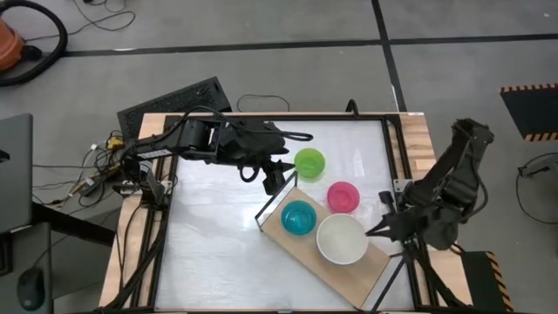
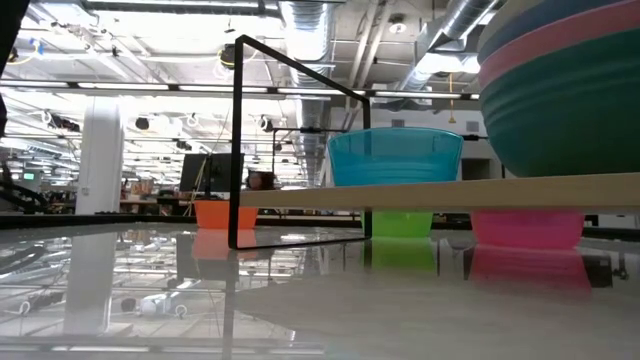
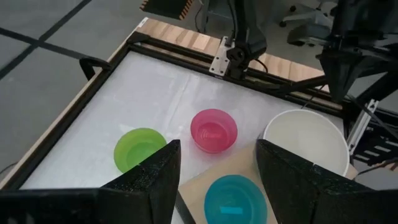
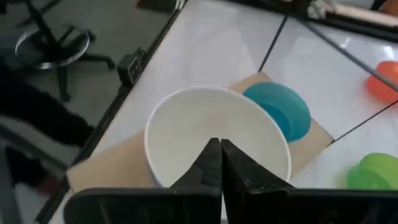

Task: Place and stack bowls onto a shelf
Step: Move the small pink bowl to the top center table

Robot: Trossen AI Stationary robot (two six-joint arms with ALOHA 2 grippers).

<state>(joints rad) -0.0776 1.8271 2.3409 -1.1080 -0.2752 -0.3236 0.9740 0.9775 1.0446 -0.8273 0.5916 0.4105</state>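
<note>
Stacked bowls [image 2: 560,90] cropped in low view; left fingers [image 3: 214,186] apart, right fingers [image 4: 219,163] together.

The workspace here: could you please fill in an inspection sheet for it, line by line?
Surface: white tabletop with wooden edges, glossy.
Job's things: shelf set at an angle on the tabletop; cyan bowl and white bowl on its board. The low view shows the white bowl topping a stack. Lime bowl and pink bowl stand on the tabletop beside the shelf.
Clutter: nothing seen on the tabletop.
Hands: left hand open, above the shelf's far corner. Right hand shut, empty, over the white bowl.
Cables: bundle at the table's left edge.
Surroundings: black panel behind the table; grey floor.
</note>
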